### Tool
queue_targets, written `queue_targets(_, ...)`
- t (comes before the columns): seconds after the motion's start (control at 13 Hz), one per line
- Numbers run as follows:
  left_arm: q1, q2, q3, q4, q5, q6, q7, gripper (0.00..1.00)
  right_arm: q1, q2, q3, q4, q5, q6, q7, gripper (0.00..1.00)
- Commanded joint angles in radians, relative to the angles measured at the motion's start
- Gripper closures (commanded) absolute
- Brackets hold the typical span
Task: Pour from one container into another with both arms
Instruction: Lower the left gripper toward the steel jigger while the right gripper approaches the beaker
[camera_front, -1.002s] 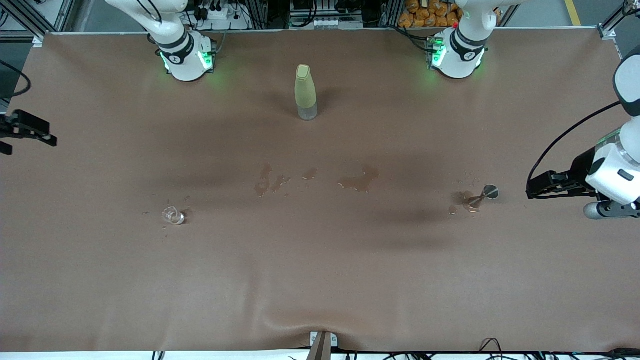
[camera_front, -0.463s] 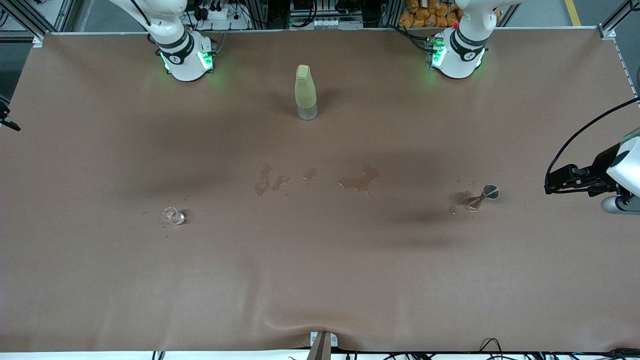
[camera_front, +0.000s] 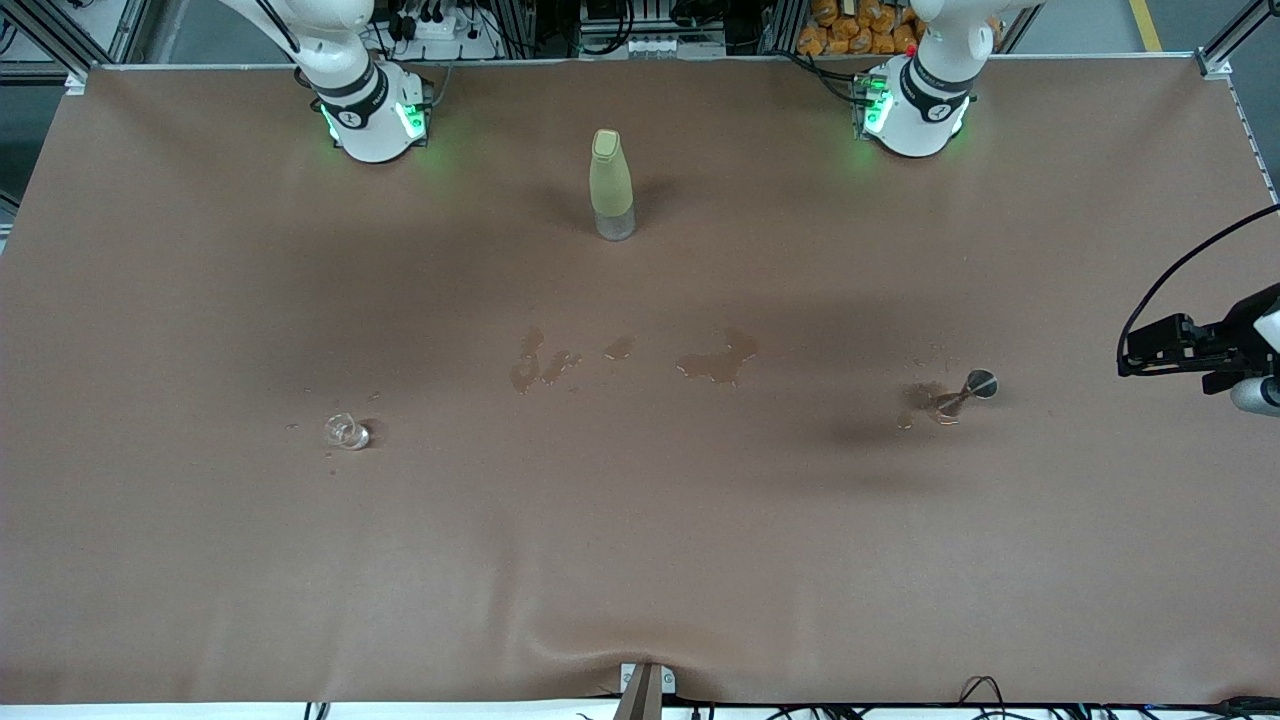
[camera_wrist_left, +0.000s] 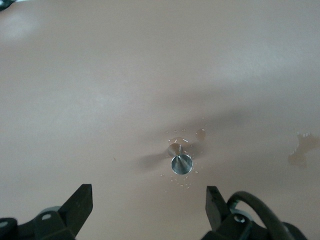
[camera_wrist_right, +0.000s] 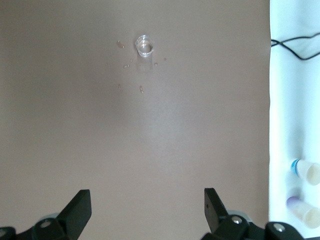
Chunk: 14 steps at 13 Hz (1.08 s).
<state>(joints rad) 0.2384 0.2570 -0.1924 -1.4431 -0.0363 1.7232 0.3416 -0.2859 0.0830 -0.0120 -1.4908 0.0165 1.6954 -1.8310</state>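
Worktop (camera_front: 640, 560) has wet patches (camera_front: 716, 362), so glass may slip. Left gripper (camera_wrist_left: 147, 207) and right gripper (camera_wrist_right: 147, 210) hang high w/ fingers spread, both empty. Stemmed cup (camera_front: 968, 388) toward left arm's end looks top-heavy, tiny clear cup (camera_front: 346, 432) toward right arm's end is hard to see: either could tip or get missed.

Glass cup (camera_front: 347, 432): tiny, clear, upright, toward right arm's end, droplets around.
Stemmed cup (camera_front: 968, 390): grey shiny bowl, upright, toward left arm's end, beside wet patch.
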Motion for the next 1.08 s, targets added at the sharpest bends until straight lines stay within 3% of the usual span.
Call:
queue_targets(0.0,0.001,0.013,-0.005,0.001,-0.060,-0.001,0.258,0.00,-0.026,0.012,0.015,0.012,-0.001,0.010,-0.056,0.00)
queue_targets(0.23,0.056,0.048,-0.004,0.000,-0.244,0.024,0.624,0.00,-0.021,0.046,0.015,0.018,0.025,0.030,-0.048,0.00)
queue_targets(0.39,0.105,0.082,-0.004,-0.003,-0.351,0.021,0.751,0.00,-0.013,0.101,0.015,0.020,0.083,0.081,-0.047,0.00)
queue_targets(0.62,0.162,0.137,-0.005,-0.008,-0.454,0.006,1.088,0.00,-0.007,0.174,0.015,0.020,0.181,0.116,-0.047,0.00)
queue_targets(1.0,0.257,0.281,-0.005,-0.011,-0.617,-0.189,1.483,0.00,-0.010,0.332,0.003,0.020,0.415,0.127,-0.130,0.00)
